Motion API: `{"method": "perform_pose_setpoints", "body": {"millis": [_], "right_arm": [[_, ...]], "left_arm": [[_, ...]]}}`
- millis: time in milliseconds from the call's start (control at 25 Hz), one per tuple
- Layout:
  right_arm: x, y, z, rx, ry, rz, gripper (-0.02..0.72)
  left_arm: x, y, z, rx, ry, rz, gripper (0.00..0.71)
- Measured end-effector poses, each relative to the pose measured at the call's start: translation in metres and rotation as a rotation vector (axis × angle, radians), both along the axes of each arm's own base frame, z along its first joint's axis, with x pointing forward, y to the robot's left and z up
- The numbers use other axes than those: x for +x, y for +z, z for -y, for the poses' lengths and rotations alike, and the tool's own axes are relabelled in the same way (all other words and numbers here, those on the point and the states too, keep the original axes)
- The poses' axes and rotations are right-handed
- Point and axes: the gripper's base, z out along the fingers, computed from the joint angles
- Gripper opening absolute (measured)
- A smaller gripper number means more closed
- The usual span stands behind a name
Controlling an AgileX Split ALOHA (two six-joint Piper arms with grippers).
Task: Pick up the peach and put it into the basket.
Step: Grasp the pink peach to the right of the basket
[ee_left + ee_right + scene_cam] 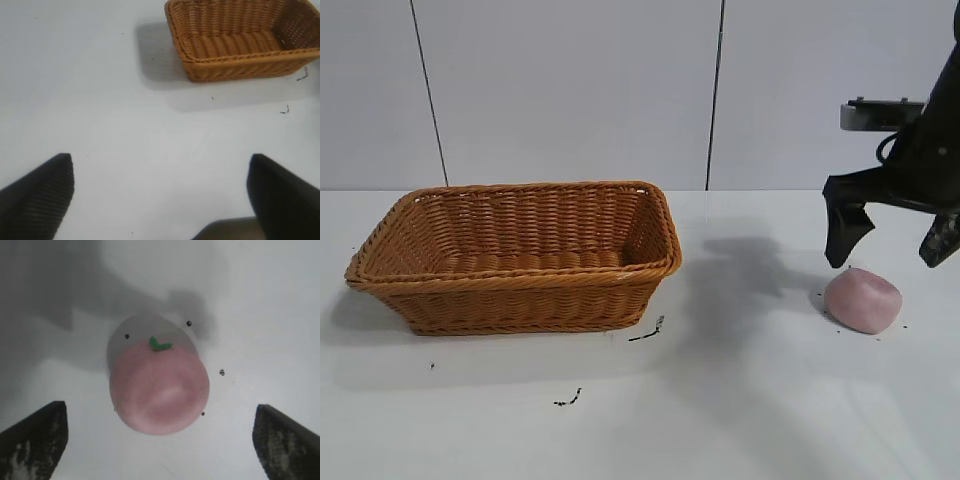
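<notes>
My right gripper (892,245) hangs spread wide just above the dusty-pink rounded peach (863,300), on the white bench (740,400) at right. Nothing grasped yet. Orange-brown woven wicker basket (520,300) sits well left, empty. Left gripper (160,192) idle, fingers apart.

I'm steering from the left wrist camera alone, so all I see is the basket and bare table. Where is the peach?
Observer: The peach lies on the table, well off the basket's right-arm side.
Operator: Is either arm near it?
Observer: The right gripper hangs just above it, fingers open, not touching.
Operator: Is it lined up?
Observer: In the right wrist view the peach sits between both fingertips, green stem away from the gripper.
</notes>
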Motion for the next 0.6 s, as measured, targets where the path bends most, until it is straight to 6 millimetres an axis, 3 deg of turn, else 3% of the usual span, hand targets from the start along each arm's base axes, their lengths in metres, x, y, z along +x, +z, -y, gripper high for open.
{"method": "perform_pose_setpoints", "body": {"millis": [240,320,440,600], "right_arm": [[0.001,-0.003,0.0,0.0,0.002,0.0,0.664],[0.001,-0.003,0.0,-0.001,0.006,-0.001,0.477],[0.001,-0.001,0.0,-0.003,0.024,0.003,0.099],[0.003,0.017,0.0,-0.004,0.042,0.031,0.038]], "left_arm": [[0.0,0.0,0.0,0.0,0.0,0.0,0.692],[0.0,0.0,0.0,0.0,0.0,0.0,0.692],[0.0,0.0,0.0,0.0,0.0,0.0,0.692],[0.0,0.0,0.0,0.0,0.0,0.0,0.692]]}}
